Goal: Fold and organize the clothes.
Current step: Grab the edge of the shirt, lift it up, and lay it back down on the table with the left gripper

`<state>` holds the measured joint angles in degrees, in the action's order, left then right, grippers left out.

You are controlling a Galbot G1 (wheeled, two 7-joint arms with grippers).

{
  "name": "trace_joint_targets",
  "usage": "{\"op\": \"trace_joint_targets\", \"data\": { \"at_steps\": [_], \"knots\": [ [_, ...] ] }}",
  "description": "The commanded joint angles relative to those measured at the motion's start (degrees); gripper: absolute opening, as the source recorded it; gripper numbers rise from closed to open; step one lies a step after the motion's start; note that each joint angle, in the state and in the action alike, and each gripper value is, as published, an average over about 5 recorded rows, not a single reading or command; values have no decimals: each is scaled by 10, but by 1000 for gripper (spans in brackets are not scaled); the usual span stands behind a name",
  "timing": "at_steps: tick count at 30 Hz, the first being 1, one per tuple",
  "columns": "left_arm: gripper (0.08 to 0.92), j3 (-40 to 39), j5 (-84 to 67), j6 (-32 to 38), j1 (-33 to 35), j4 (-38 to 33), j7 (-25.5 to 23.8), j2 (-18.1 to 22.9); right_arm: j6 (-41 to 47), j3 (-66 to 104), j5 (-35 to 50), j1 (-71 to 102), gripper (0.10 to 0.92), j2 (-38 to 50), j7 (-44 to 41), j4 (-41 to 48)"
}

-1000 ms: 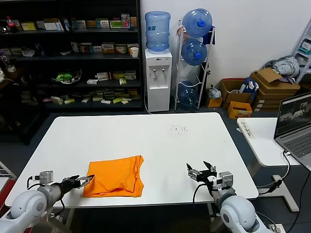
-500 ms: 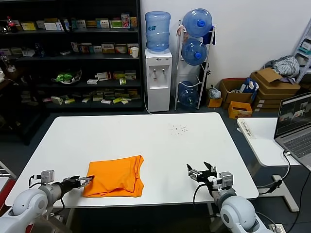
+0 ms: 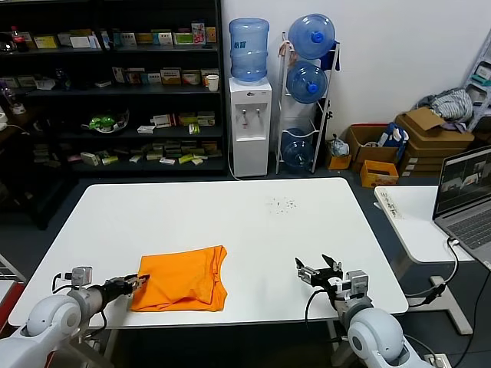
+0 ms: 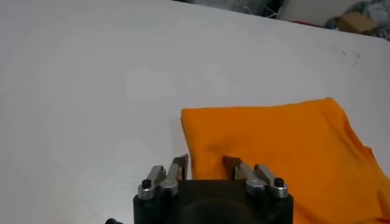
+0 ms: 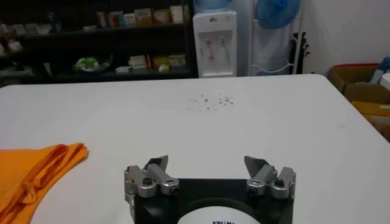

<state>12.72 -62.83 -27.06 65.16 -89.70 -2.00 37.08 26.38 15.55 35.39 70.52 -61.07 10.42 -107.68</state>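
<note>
Orange T-shirt [image 3: 182, 279] folded on white table [image 3: 253, 222] near its front-left edge, left gripper [image 3: 139, 282] fingers apart straddling shirt's corner, right gripper [image 3: 318, 272] spread wide, hovering well apart.

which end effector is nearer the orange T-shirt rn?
Left. The left end effector is open at the near-left edge of the folded orange T-shirt, fingers either side of that edge. The right end effector, open, sits well off to the shirt's right over bare table.
</note>
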Motion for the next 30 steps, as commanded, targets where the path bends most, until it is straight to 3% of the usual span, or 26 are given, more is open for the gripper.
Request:
{"op": "trace_joint_targets", "data": {
  "at_steps": [1,11,18,24,30],
  "knots": [
    [396,-7,-3,-5,1,-7,-2,-4,0,-1,1,-1,823,0,0,0],
    [123,23,-20,-4,24,-41,11,-3,-2,-3,0,-2,823,-1,0,1],
    [104,62,-24,-7,37,-111,41,-20,-8,-10,0,-7,823,-3,-1,8],
    [104,78,-23,-29,38,-172,67,-93,-15,-26,0,-20,823,-8,-6,18],
    [104,77,3,-52,62,-177,78,-195,-24,-35,0,-30,823,-8,-14,23]
  ]
}}
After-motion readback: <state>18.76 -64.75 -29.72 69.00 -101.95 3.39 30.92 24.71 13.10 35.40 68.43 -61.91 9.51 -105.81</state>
